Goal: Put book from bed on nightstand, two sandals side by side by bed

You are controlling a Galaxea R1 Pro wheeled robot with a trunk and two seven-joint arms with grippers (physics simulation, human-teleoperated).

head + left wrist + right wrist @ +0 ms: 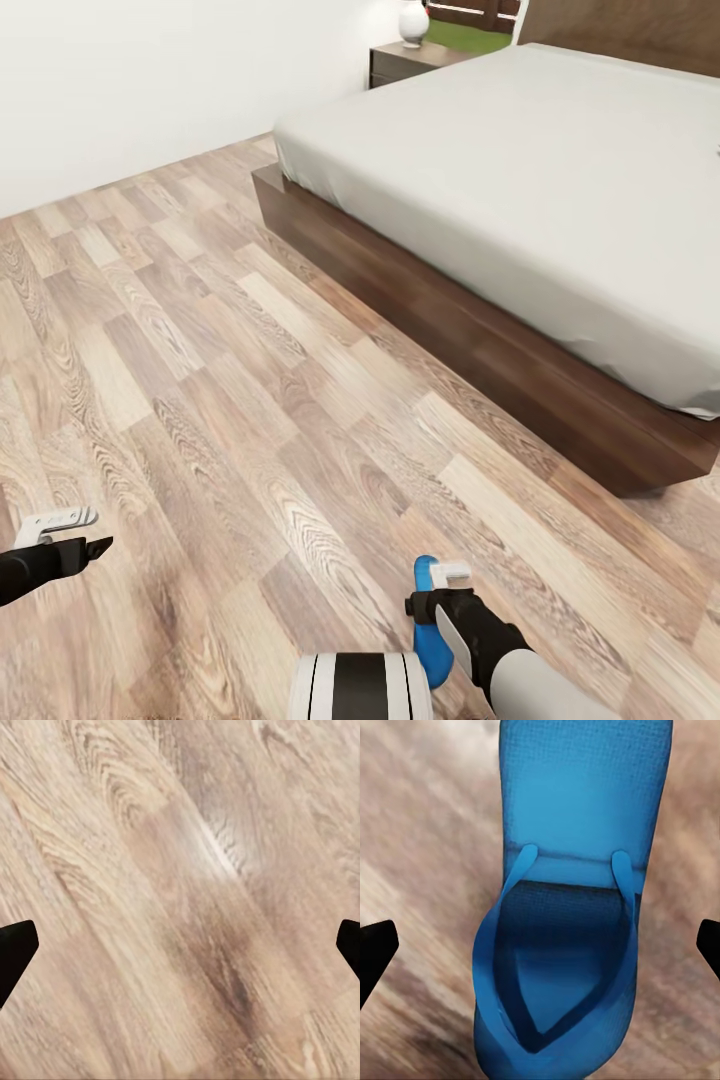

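1. head view: the bed (540, 190) fills the upper right, flat pale grey mattress on a dark brown frame, brown headboard at the far end.
2. beyond the bed's far corner, against the white wall, stands the nightstand (405, 60), dark brown; a white vase-like object (413, 22) sits on its top.
3. the floor (220, 380) is pale wood plank, mixed tan and grey boards, running from the wall to the bed frame.
4. right gripper (445, 590) sits low in the head view, near the robot's body, dark wrist with black fingers above a blue sandal (430, 640).
5. the sandal lies on the floor, well apart from the bed frame; part of it is hidden behind the gripper.
6. right wrist view: the same sandal (574, 892) seen close, bright blue sole with blue straps meeting in a v. the dark fingertips (375, 952) show at both edges of the frame, spread wide, with the sandal between them and not touched. jaws open.
7. left gripper (60, 540) is at the lower left of the head view, above bare floor.
8. left wrist view: bare floor planks (180, 900), with the dark fingertips (13, 952) wide apart at both edges. jaws open, nothing between them.
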